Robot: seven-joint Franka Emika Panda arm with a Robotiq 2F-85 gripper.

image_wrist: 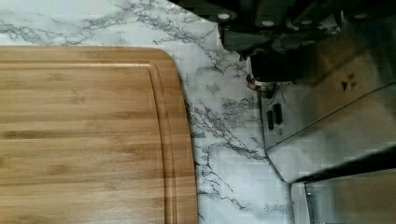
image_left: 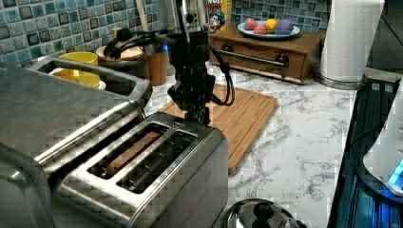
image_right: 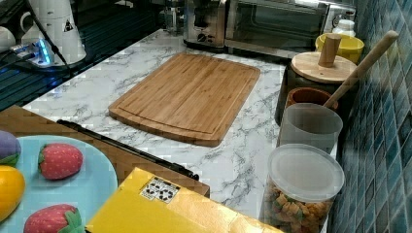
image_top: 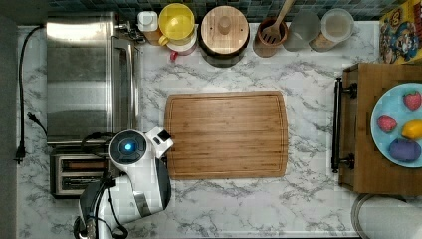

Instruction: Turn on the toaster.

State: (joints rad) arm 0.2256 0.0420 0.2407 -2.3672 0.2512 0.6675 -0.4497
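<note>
Top view: the toaster [image_top: 74, 172] sits at the surface's left edge, below the toaster oven [image_top: 87, 77], with the arm overhead. Left view: the gripper [image_left: 197, 114] hangs at the toaster's far end, probably to reach its lever. Wrist view: I cannot tell how the fingers stand.

The arm [image_top: 129, 189] enters the top view at about 7 o'clock, bent so that its wrist, with a blue light on top, sits left of centre. In the left view the gripper [image_left: 198, 114] hangs straight down, slightly toward 11 o'clock from centre. The wrist view shows the dark gripper body at 1 o'clock.
</note>
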